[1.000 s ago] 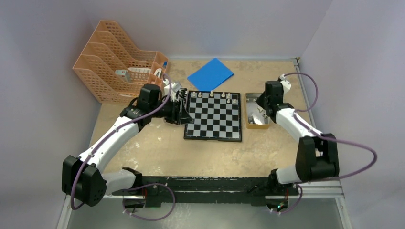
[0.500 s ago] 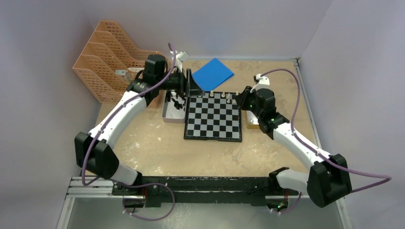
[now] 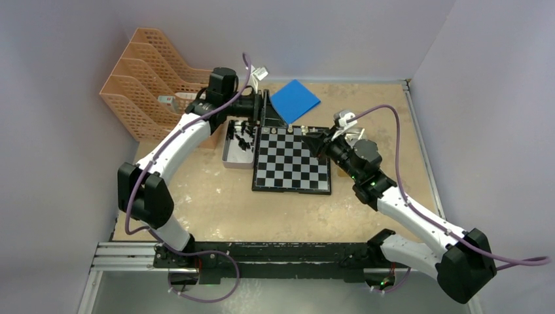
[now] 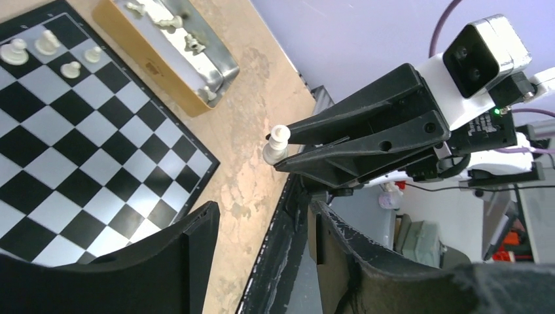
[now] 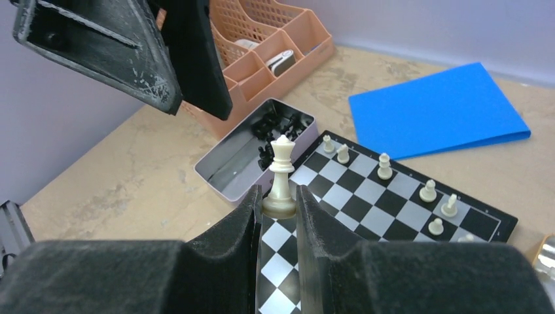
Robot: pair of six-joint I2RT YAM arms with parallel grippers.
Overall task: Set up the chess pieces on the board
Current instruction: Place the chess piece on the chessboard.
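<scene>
Right fingers [image 5: 239,229] around cream-white chess piece [image 5: 283,173], indistinct from above.

Right wrist view:
- Foot of the white piece [image 5: 282,171] is sunk between the right gripper [image 5: 280,199] fingers, its bottom rim visible.
- Board [image 5: 366,191] squares nearest the jaws are covered by the fingers.
- Black pieces [image 5: 280,124] in the grey tin [image 5: 226,163], ahead-left of the jaws, are a dark heap; kinds unreadable.
- Left gripper [image 5: 196,110], up-left of the jaws, is cut by the top edge.
- Gold tin [image 5: 544,260], right of the jaws, shows only a corner.

Left wrist view:
- Board runs off the left edge.
- Pale pieces [image 4: 171,23] in the gold tin are too small to name.
</scene>
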